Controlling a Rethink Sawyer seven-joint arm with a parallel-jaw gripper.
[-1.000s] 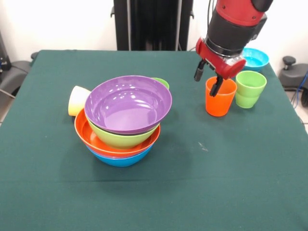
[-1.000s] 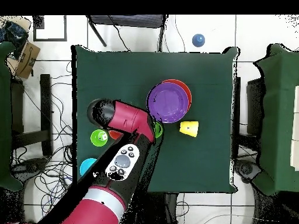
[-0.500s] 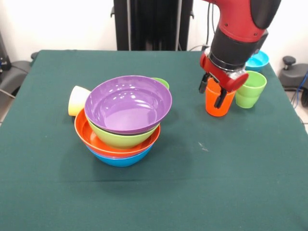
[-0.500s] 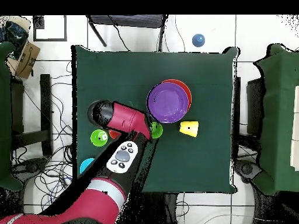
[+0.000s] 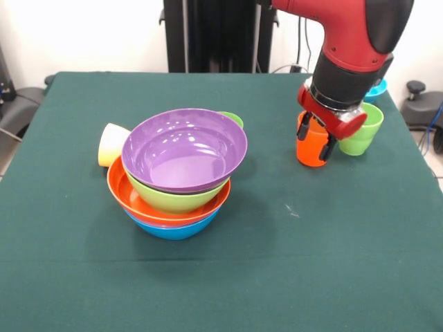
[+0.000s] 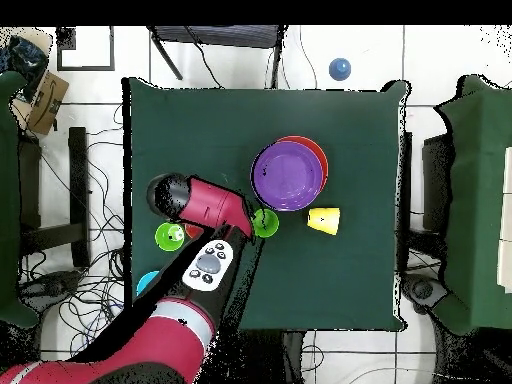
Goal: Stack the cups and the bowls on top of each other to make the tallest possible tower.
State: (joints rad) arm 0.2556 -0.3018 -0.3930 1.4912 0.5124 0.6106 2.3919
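Bowls are sitting nested in a tower (image 5: 176,176): blue lowest, then orange, lime green, and purple bowl (image 5: 184,149) on top, holding nothing. At its three o'clock, my gripper (image 5: 315,141) is straddling the orange cup (image 5: 309,146), fingers spread either side of its wall. My arm is hiding much of the light green cup (image 5: 365,131) and turquoise bowl (image 5: 374,88).

1. A dark green tablecloth (image 5: 221,277) is seen.
2. The tower (image 5: 176,173) is banded blue, orange, lime green, purple on top.
3. An orange cup (image 5: 311,146), a light green cup (image 5: 363,133) and a pale yellow cup (image 5: 111,144) are shown.
4. The arm (image 5: 353,41) is coloured red and black.
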